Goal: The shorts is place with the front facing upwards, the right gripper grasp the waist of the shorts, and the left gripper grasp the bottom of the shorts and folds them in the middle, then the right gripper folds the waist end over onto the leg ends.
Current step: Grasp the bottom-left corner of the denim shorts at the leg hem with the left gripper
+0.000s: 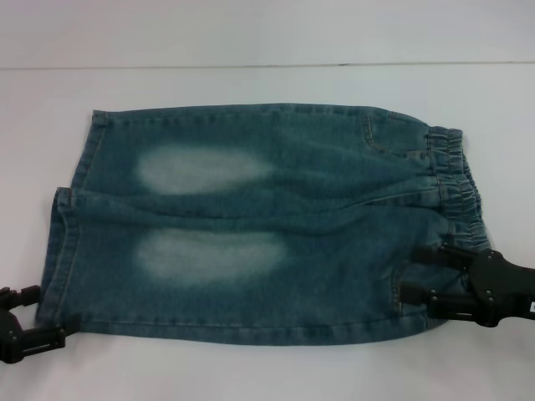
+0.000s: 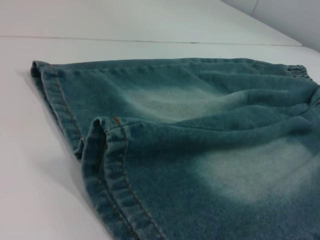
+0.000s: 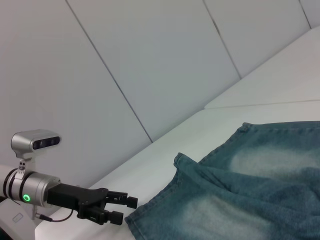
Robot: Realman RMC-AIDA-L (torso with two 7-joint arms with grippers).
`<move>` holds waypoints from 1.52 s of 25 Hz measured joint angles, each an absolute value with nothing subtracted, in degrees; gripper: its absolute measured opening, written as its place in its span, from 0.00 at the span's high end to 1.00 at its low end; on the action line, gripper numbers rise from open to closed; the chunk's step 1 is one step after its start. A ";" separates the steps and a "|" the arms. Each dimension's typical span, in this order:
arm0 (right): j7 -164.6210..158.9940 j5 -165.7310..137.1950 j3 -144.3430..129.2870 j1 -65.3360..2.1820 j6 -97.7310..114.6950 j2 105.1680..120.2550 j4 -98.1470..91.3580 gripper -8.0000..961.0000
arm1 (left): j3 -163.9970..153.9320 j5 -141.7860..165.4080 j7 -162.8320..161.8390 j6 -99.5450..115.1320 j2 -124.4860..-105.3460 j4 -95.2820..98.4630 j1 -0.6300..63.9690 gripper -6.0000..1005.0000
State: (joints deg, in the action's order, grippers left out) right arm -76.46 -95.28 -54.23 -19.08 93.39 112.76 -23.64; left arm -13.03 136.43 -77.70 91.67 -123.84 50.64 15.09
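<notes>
The blue-green denim shorts (image 1: 251,217) lie flat, front up, with two pale patches. The gathered waist (image 1: 456,180) is at the right and the leg hems, the bottom of the shorts (image 1: 63,251), are at the left. My right gripper (image 1: 411,272) is open above the near end of the waist. My left gripper (image 1: 52,314) is open at the near corner of the hem. The right wrist view shows the left gripper (image 3: 125,209) with its tips just touching the shorts (image 3: 250,190). In the left wrist view the hems (image 2: 107,165) fill the foreground.
The shorts rest on a white table (image 1: 251,368) whose far edge runs across the back. Pale wall panels (image 3: 150,60) rise beyond the table on the left arm's side. Bare tabletop surrounds the cloth.
</notes>
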 joint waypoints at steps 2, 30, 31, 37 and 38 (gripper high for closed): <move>-76.46 -95.28 -54.22 -19.08 93.40 112.76 -23.64 0.02 | -13.12 136.44 -77.70 91.67 -123.84 50.53 15.10 0.06; -76.47 -95.27 -54.14 -18.82 93.33 112.76 -23.64 0.02 | -13.66 136.62 -77.86 91.58 -123.91 51.33 14.94 0.06; -76.46 -95.27 -54.14 -18.83 93.33 112.76 -23.64 0.02 | -13.65 136.70 -77.86 91.58 -123.91 51.27 14.94 0.06; -76.46 -95.27 -54.14 -18.94 93.33 112.76 -23.64 0.02 | -14.19 138.05 -78.83 92.07 -123.93 51.11 15.17 0.06; -76.47 -95.27 -54.14 -18.94 93.33 112.76 -23.64 0.02 | -14.41 138.11 -79.13 92.25 -123.93 51.20 15.20 0.06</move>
